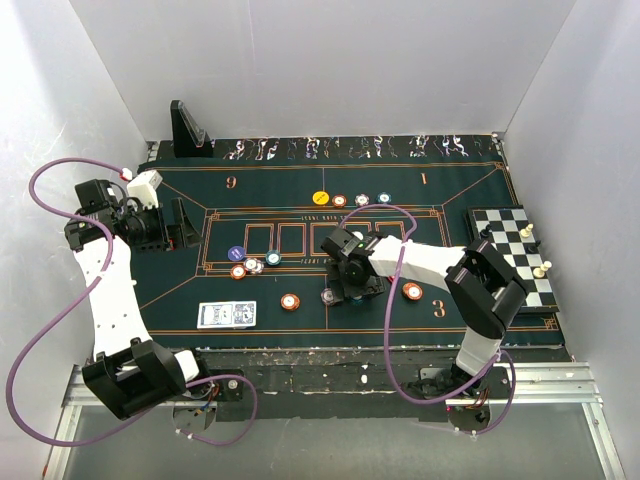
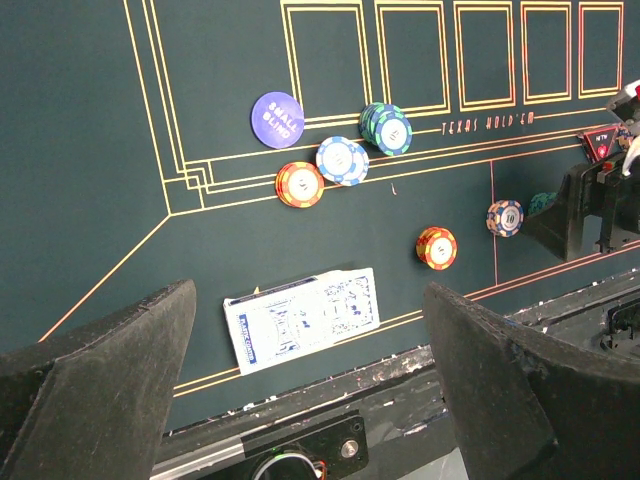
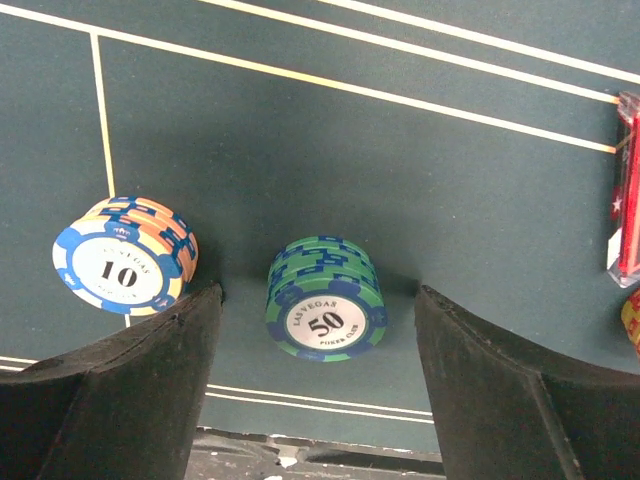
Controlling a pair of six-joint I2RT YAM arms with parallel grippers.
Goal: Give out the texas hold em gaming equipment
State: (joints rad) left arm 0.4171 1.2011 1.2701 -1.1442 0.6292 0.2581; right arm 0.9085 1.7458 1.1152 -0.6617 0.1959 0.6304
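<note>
My right gripper (image 3: 318,292) is open and low over the felt, one finger on either side of a green "50" chip stack (image 3: 325,297), without touching it. A blue-and-orange "10" stack (image 3: 125,255) lies just outside its left finger. In the top view the right gripper (image 1: 343,288) is at the table's middle front, with the "10" stack (image 1: 328,296) beside it. My left gripper (image 1: 183,224) is open and empty, held high at the left. In its wrist view, the blue-backed card deck (image 2: 300,318) lies below its open fingers. The deck is also visible from above (image 1: 226,315).
Chips lie on the felt: a purple small-blind disc (image 2: 277,119), green (image 2: 385,128), blue-white (image 2: 342,160) and orange (image 2: 300,184) stacks, an orange stack (image 1: 290,301), a red one (image 1: 412,292), and a back row (image 1: 350,200). The chessboard (image 1: 510,250) is at right, the black stand (image 1: 188,130) back left.
</note>
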